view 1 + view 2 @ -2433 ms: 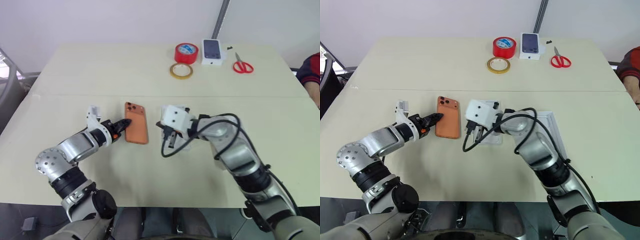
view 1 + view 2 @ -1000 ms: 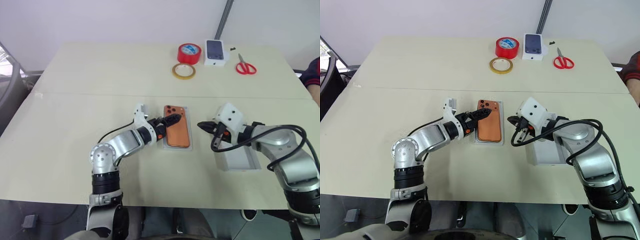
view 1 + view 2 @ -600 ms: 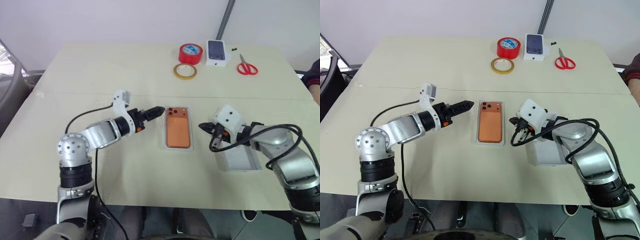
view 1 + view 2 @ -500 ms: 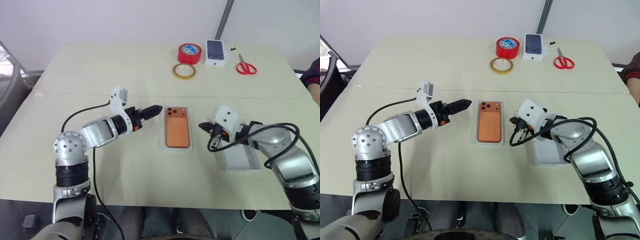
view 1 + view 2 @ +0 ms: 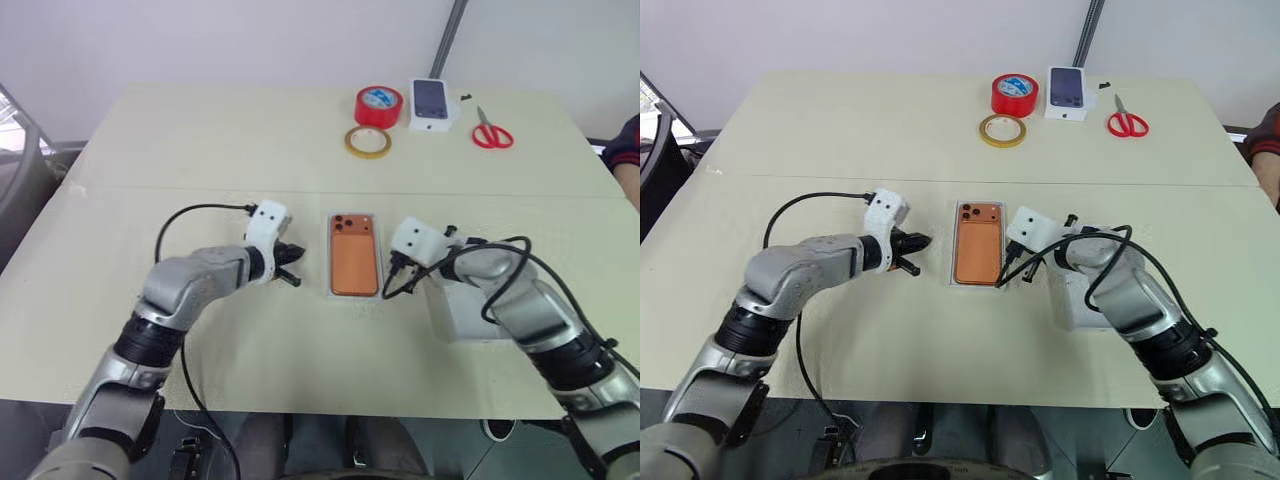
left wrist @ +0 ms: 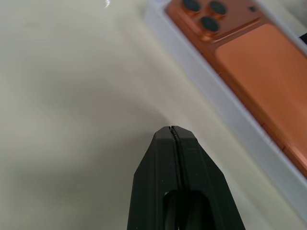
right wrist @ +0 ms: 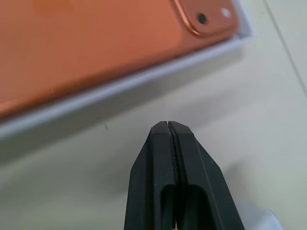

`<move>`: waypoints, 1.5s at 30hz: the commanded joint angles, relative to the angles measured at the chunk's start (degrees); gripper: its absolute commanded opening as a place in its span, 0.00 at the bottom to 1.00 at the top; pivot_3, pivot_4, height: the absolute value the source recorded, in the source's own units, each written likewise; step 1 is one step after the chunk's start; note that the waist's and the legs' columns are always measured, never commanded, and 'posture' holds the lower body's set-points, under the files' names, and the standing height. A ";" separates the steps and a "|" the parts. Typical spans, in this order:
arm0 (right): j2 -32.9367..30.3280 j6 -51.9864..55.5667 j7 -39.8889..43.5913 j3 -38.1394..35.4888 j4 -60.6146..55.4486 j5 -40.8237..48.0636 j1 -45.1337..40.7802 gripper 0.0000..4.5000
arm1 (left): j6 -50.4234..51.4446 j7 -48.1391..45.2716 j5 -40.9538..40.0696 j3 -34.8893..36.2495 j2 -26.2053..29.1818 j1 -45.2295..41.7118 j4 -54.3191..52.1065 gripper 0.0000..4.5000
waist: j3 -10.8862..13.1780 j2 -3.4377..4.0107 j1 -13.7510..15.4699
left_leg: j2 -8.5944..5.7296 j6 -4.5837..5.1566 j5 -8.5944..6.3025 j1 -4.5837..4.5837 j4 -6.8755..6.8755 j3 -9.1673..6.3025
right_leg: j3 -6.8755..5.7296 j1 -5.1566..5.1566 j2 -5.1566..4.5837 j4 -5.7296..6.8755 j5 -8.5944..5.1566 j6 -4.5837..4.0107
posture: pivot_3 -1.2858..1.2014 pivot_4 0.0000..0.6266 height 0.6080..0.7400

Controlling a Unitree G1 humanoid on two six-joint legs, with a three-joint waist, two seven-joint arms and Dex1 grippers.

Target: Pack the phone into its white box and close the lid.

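Observation:
The orange phone point(image 5: 354, 266) lies back-up inside the white box point(image 5: 980, 285) at the table's middle, its lenses at the far end. My left gripper point(image 6: 171, 129) is shut and empty, its tip just above the table a little left of the box. On the box's right side my right gripper point(image 7: 166, 123) is also shut and empty, its tip close to the rim. The lid point(image 5: 470, 318) lies open-side up to the right, partly hidden under my right forearm.
At the far edge are a red tape roll point(image 5: 377, 105), a yellowish tape ring point(image 5: 366, 142), a small white carton with a phone picture point(image 5: 432, 103) and red scissors point(image 5: 490, 132). A person's sleeve point(image 5: 628, 150) shows at the right edge.
The left gripper, which had let go of the phone in the box and drawn back left, has shut, rolled and come back near the box. The right gripper moved left to the box's right rim.

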 commanded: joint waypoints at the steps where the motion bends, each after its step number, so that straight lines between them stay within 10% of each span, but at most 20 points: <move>1: 0.95 -0.83 0.42 0.60 -0.60 -1.42 -2.07 0.00 | -2.18 -5.75 5.27 -4.86 -1.78 -3.47 1.56 0.01 | 0.00 0.00 0.01 | 0.00 0.00 0.00 0.00 0.00 0.00 | 0.00 0.00 0.01 0.00 0.00 0.00 | 0.52 0.24 1.00; 20: -14.59 4.37 7.00 -12.81 -20.70 1.22 20.58 0.00 | 3.08 -23.96 12.35 -18.54 -19.07 -9.59 2.37 0.01 | -0.06 0.11 0.30 | -0.04 0.47 -0.27 -0.03 0.19 -0.03 | -0.02 0.14 -0.04 -0.02 0.00 0.01 | 0.52 0.24 1.00; 45: -16.91 4.24 6.99 -19.20 -20.75 1.01 26.26 0.00 | 0.84 -22.33 19.40 -10.60 -24.55 -10.30 12.33 0.01 | -0.10 0.19 0.02 | -0.02 0.45 -0.25 0.04 0.25 -0.02 | -0.01 0.21 0.02 0.01 0.00 0.01 | 0.52 0.24 1.00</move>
